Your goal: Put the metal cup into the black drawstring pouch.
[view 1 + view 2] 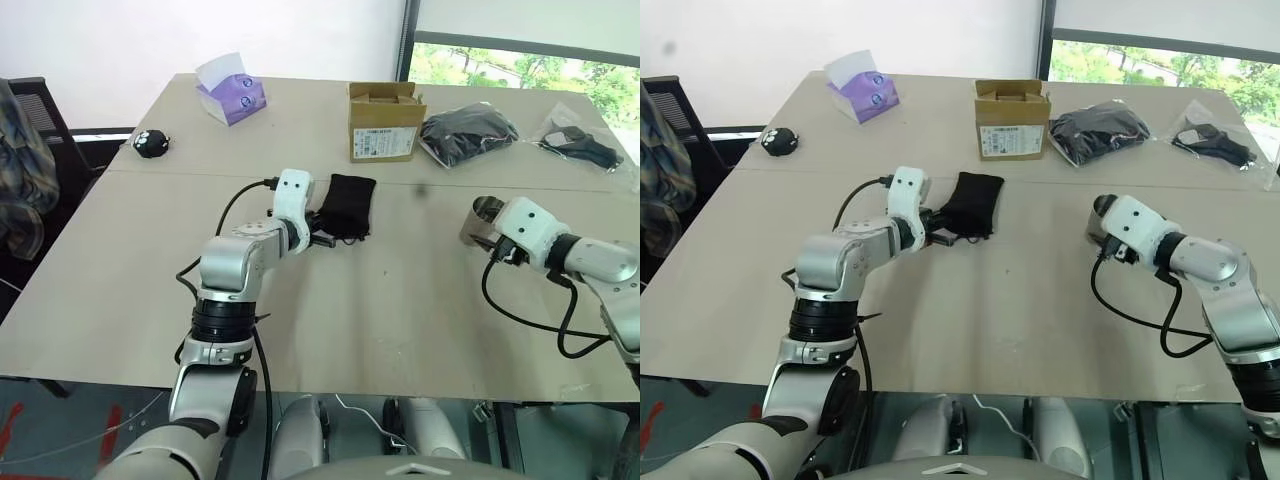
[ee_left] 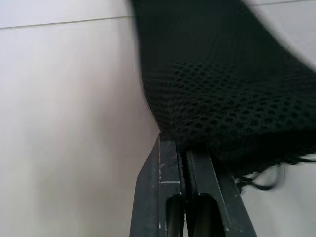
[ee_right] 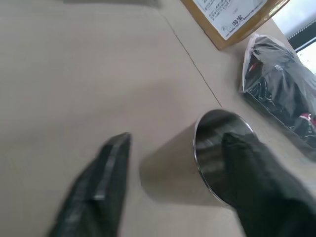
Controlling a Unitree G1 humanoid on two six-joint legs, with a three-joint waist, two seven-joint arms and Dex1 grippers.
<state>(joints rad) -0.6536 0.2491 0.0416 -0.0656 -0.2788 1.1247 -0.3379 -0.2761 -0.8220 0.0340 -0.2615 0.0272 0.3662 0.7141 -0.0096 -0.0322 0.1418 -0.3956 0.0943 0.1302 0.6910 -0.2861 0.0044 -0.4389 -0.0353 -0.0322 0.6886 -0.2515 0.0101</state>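
Beige worktop [image 1: 330, 330] by a window. Left pincer [image 2: 183, 148] pinches the pouch [image 1: 350, 206] by its edge, likely lifting it clear for loading. Right pincer [image 3: 173, 163] straddles the cup [image 3: 197, 160], 1 finger over the rim, jaws part-open, grip not yet firm.

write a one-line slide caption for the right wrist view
Right tool straddling the upright metal cup on the table, one finger at its open rim, cardboard box beyond.
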